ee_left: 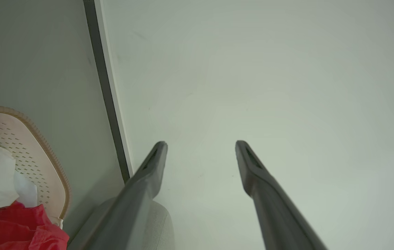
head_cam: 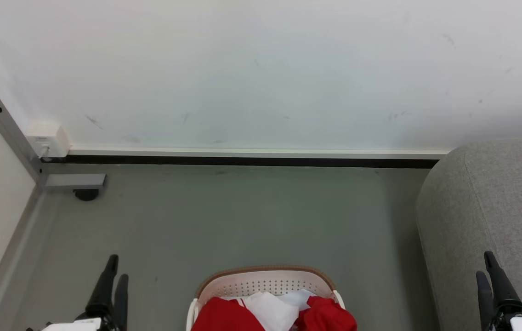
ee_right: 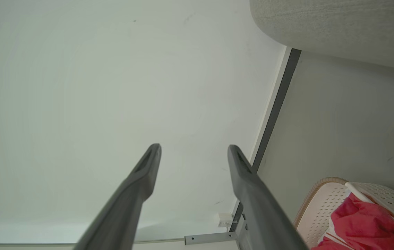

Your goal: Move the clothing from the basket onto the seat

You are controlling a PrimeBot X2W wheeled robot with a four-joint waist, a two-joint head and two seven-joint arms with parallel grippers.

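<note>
Item 1, clothing (head_cam: pixel 231 317): red and white garments heaped together inside the basket (head_cam: pixel 265 270). The basket is cream with perforated walls and a brown rim. It stands on the grey floor (head_cam: pixel 242 216), low and central in my head view.

Item 2, left fingers (head_cam: pixel 104 287): spread apart, holding nothing, off to the basket's left and clear of it.

Item 3, right fingers (head_cam: pixel 500 280): also spread apart and empty, well to the basket's right, over the sofa's edge.

Item 4, sofa (head_cam: pixel 495 207): light grey woven fabric with a rounded corner, standing right of the basket against the pale wall (head_cam: pixel 261 69).
</note>
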